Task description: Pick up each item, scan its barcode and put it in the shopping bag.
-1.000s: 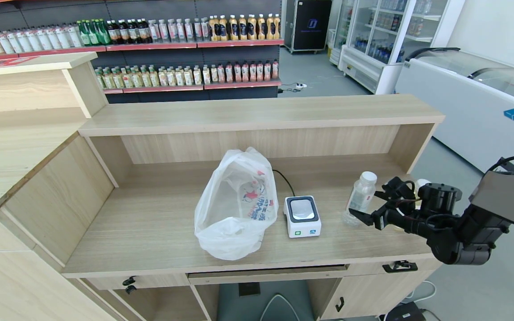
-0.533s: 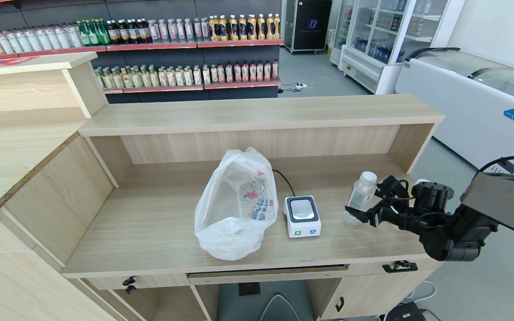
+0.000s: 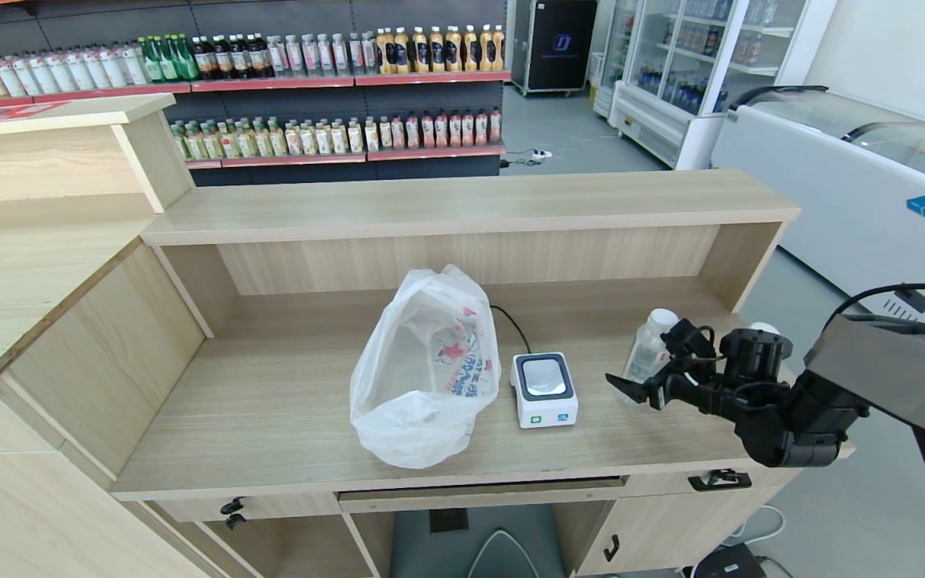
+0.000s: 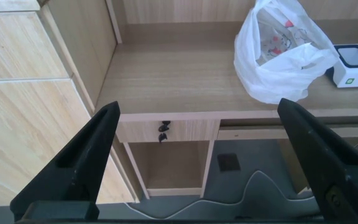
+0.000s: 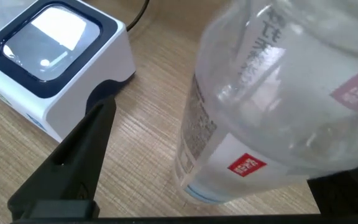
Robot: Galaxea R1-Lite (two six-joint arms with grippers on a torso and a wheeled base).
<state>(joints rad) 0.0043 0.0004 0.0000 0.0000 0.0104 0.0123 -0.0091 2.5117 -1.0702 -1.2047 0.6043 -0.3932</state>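
A: Where is the bottle (image 3: pixel 649 347)?

B: It stands on the counter (image 3: pixel 270 401), to the right of the scanner (image 3: pixel 543 388) and a little further back. It is clear plastic with a white cap.

A: Does the right gripper (image 3: pixel 649 359) have it?

B: No. The gripper is spread wide with the bottle (image 5: pixel 272 93) between its fingers (image 5: pixel 73 168). One finger is on the scanner's side and the other is on the far side. On the scanner's side there is bare wood between finger and bottle. I can't tell whether the other finger touches.

A: And the bag (image 3: pixel 426 369)?

B: It is just to the left of the scanner, white plastic, with its mouth open. A black cable (image 3: pixel 511 321) runs back from the scanner behind it.

A: What about the left gripper (image 4: pixel 197 162)?

B: It is far left of the scanner, past the bag (image 4: pixel 278 56), and out in front of the counter's front edge. Its fingers are spread wide with nothing between them.
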